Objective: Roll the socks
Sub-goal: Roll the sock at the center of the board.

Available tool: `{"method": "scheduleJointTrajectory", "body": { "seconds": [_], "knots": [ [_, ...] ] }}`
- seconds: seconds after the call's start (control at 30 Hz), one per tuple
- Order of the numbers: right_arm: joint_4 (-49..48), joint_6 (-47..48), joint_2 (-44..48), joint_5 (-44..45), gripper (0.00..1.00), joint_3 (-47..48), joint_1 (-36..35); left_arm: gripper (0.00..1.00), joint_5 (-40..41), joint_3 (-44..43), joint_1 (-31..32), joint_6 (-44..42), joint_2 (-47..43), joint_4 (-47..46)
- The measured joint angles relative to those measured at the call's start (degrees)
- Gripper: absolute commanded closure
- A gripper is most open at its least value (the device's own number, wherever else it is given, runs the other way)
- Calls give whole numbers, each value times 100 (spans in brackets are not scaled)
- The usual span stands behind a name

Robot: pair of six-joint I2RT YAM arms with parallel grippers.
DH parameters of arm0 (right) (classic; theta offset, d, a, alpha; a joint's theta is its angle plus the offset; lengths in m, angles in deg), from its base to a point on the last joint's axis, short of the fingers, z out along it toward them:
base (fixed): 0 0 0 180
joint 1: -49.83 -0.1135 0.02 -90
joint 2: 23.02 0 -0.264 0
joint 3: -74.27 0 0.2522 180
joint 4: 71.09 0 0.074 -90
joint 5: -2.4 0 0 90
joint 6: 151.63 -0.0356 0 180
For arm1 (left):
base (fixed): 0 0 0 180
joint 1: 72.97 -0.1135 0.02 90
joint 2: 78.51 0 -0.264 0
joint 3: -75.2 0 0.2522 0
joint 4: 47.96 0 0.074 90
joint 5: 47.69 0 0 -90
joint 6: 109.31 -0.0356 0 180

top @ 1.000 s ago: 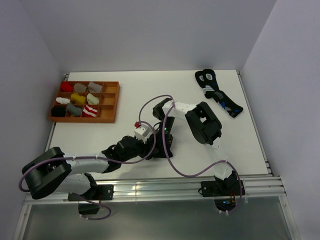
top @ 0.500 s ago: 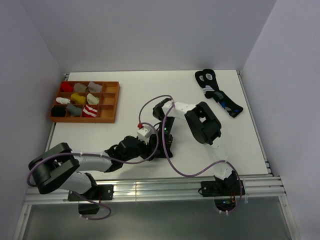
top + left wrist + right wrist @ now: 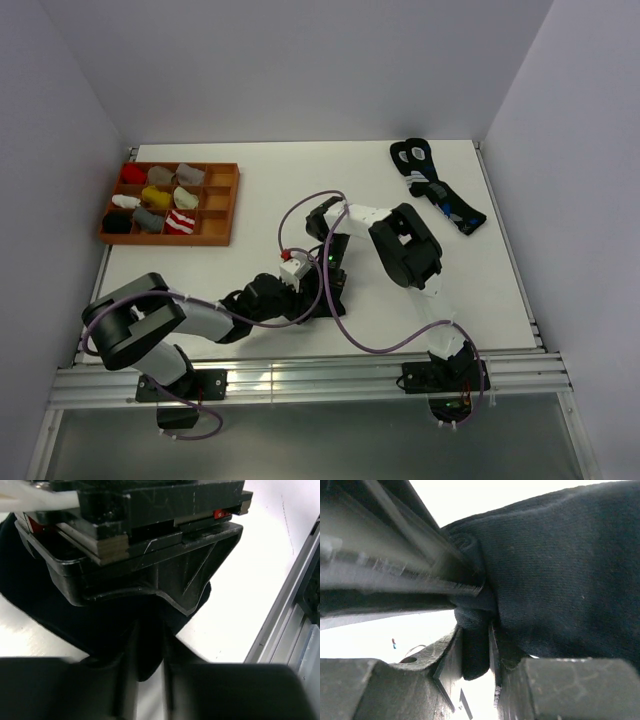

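**Top external view.** The left arm and the right arm converge on one spot near the middle of the near edge of the table. The black sock lies beneath them and is almost wholly hidden in this view. The tray stands at the left edge, toward the far corner. The red-and-white striped sock sits bundled in the tray's near row, so it is judged rolled and stowed. A pair of dark patterned socks lies at the far right corner.

**Left wrist view.** The left gripper has its fingers drawn close, with an end of the black fabric nipped between them. The housing of the other gripper fills the upper frame, directly ahead.

**Right wrist view.** The right gripper pinches a fold of the black sock. A small coil of fabric shows beside the opposing finger, while most of the sock spreads out unrolled.

**Progress.** The roll is judged only begun. It remains to wind up the sock's length and move it to the tray.
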Motion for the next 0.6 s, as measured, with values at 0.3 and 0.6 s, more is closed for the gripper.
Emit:
{"method": "scheduleJointTrajectory", "body": {
  "seconds": [0.3,0.6],
  "knots": [
    [-295,-739,164,59,54,-271,13,100,-168,389,-37,664,446,-1193],
    [-1294,-1362,1145,332,45,-896,221,100,-197,754,-50,1478,962,-2341]
  ]
}}
